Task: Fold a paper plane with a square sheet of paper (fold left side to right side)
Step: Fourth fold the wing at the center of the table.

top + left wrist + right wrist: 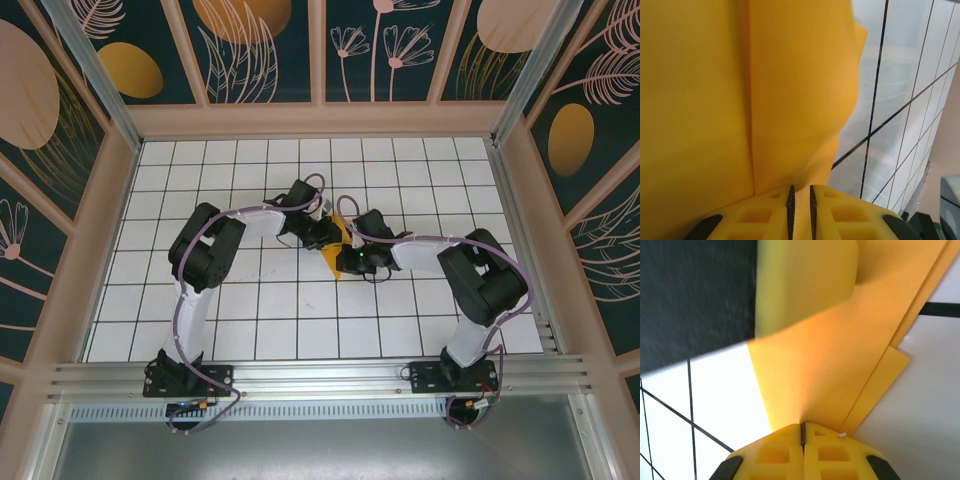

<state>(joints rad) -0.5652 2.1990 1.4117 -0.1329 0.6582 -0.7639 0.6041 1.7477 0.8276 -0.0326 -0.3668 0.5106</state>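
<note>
Both grippers meet low over the white tiled table (250, 300), a glossy grid of thin black lines. The left gripper (322, 232) and the right gripper (360, 260) sit nose to nose at the ends of their black-and-white arms. Between them is the orange paper (338, 248), a narrow folded piece whose pointed end reaches toward the arm bases, just beside the right gripper.

From the left wrist, the paper rises as a broad matte sheet straight ahead of the fingers (840, 217). A long straight crease runs down it, and its right edge bulges in a soft curve. That crease drops onto the left finger, left of the gap between the two dark pad strips, and this gripper is slightly open.

From the right wrist, the moulded yellow fingers (775, 457), with square recesses, are pressed together on a tapering wedge of the paper. Stacked layers show as stepped straight edges to the right of the fingers, ending in a small square corner. One finger of the left gripper shows ahead of the fingers, beside a dark grainy shape (695, 295) I cannot identify.
</note>
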